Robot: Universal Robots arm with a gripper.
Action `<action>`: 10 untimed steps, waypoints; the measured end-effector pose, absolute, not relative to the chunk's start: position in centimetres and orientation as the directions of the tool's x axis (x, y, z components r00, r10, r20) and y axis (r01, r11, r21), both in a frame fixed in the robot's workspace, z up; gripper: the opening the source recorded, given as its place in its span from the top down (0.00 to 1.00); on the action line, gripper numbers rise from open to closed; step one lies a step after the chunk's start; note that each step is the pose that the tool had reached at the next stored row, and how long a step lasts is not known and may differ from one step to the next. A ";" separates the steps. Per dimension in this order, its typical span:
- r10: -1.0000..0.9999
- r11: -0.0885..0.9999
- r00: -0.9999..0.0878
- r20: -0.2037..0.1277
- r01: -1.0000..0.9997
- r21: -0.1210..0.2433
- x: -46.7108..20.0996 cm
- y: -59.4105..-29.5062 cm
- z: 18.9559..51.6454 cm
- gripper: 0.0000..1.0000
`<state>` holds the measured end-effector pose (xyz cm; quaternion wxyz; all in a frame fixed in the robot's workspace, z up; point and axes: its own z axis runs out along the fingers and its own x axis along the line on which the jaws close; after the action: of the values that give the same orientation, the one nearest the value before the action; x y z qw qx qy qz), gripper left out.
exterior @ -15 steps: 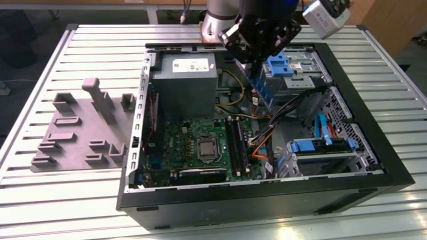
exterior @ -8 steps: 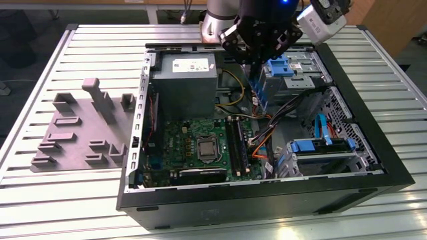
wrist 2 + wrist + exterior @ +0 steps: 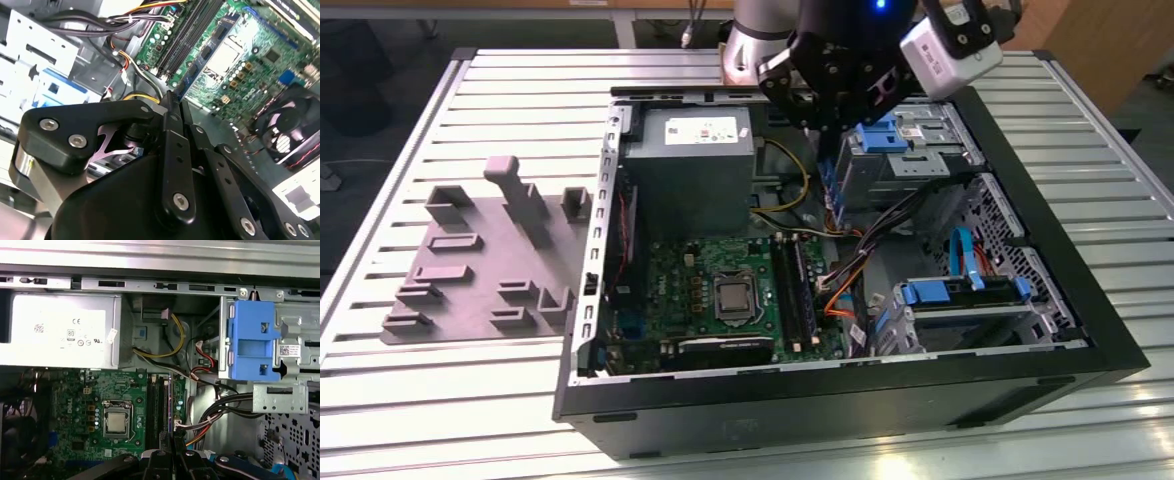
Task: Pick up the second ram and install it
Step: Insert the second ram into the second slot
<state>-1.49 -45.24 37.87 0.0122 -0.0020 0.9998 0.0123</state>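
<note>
My gripper (image 3: 825, 125) hangs over the open computer case, between the power supply and the drive cage. Its fingers are shut on the second ram (image 3: 827, 180), a thin dark blue-green stick that hangs down from them into the case. In the first wrist view the stick shows edge-on, in the second its broad face with the chips, running out from the fingertips (image 3: 172, 405) (image 3: 187, 80). The gripper (image 3: 172, 452) (image 3: 175, 107) holds it above the back end of the long black memory slots (image 3: 790, 290) (image 3: 157, 405) on the green motherboard (image 3: 707, 270). The stick is clear of the slots.
A grey power supply (image 3: 687, 165) stands at the back of the case, and a blue drive cage (image 3: 887, 135) is to the exterior view's right of the gripper. Bundled cables (image 3: 847, 270) cross beside the slots. The grey moulded tray (image 3: 480, 260) lies outside the case.
</note>
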 end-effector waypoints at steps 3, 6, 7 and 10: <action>0.045 0.999 -0.999 -0.024 0.045 0.025 -1.5 -45.2 37.8 0.86; 0.063 0.998 -0.998 -0.024 0.062 0.025 -1.5 -45.2 37.6 0.86; 0.062 0.998 -0.998 -0.024 0.062 0.025 -1.5 -45.2 37.5 0.86; 0.054 0.998 -0.998 -0.024 0.053 0.025 -1.5 -45.2 36.9 0.86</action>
<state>-1.48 -45.23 36.95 0.0125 0.0266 0.9995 0.0120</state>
